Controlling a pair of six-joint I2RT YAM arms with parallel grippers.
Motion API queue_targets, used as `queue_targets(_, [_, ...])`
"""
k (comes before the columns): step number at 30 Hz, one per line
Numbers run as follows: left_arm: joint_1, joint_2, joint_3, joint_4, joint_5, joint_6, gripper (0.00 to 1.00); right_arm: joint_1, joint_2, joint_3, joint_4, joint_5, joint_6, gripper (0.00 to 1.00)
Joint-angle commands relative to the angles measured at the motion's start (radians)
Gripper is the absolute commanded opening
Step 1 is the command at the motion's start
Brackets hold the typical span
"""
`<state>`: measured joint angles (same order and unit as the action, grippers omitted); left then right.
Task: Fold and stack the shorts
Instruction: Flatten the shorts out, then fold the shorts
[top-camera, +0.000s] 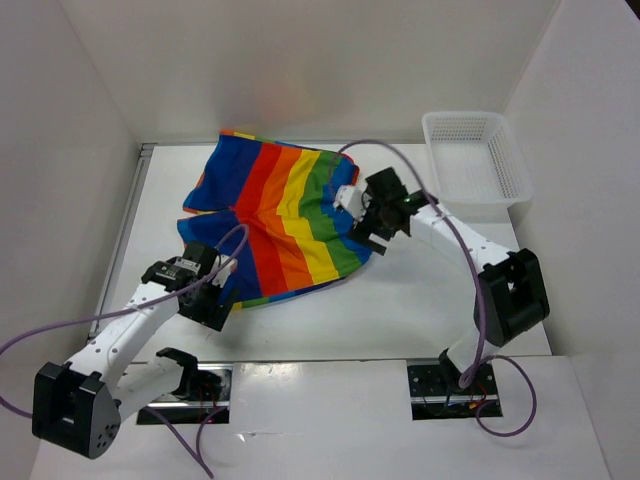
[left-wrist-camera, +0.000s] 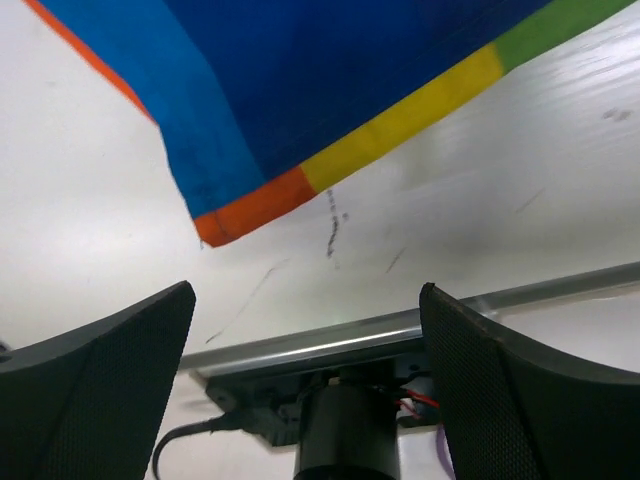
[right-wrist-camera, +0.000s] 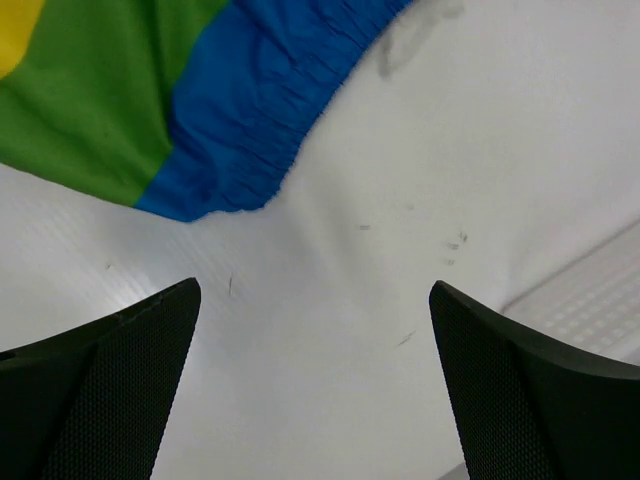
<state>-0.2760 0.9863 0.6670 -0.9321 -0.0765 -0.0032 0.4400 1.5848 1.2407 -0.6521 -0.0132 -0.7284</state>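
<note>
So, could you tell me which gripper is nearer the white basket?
Right. The right gripper hangs a little down-left of the basket; the left gripper lies across the shorts.

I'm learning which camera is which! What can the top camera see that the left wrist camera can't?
Only the top view shows the whole shorts, the white basket and the right arm. Only the left wrist view shows the left jaws up close, wide open and empty, and dark scuff marks on the table. Both show the striped shorts lying on the white table.
</note>
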Motion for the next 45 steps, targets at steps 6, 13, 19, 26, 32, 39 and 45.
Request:
queue_targets(6, [-0.043, -0.009, -0.125, 0.197, -0.172, 0.003, 1.0, 0.209, 0.009, -0.158, 0.207, 0.182, -0.19, 1.0])
queue_targets(13, [-0.043, 0.184, -0.073, 0.239, -0.149, 0.003, 0.58, 0.229, 0.041, -0.205, 0.239, 0.174, -0.236, 0.96])
queue_targets(19, [-0.043, 0.252, -0.011, 0.195, -0.114, 0.003, 0.0, 0.229, 0.093, -0.215, 0.247, 0.164, -0.279, 0.9])
queue_targets(26, [-0.043, 0.181, 0.037, 0.159, -0.071, 0.003, 0.0, 0.229, 0.113, -0.236, 0.273, 0.145, -0.325, 0.85])
queue_targets(32, [-0.005, 0.147, 0.086, 0.113, -0.031, 0.003, 0.0, 0.229, 0.214, -0.207, 0.332, 0.154, -0.33, 0.63])
queue_targets(39, [0.046, 0.086, 0.15, 0.104, 0.015, 0.003, 0.0, 0.252, 0.186, -0.196, 0.244, 0.127, -0.339, 0.0])
queue_targets(45, [0.176, 0.022, 0.376, -0.033, 0.154, 0.003, 0.0, 0.411, 0.003, 0.05, -0.22, -0.057, -0.224, 0.0])
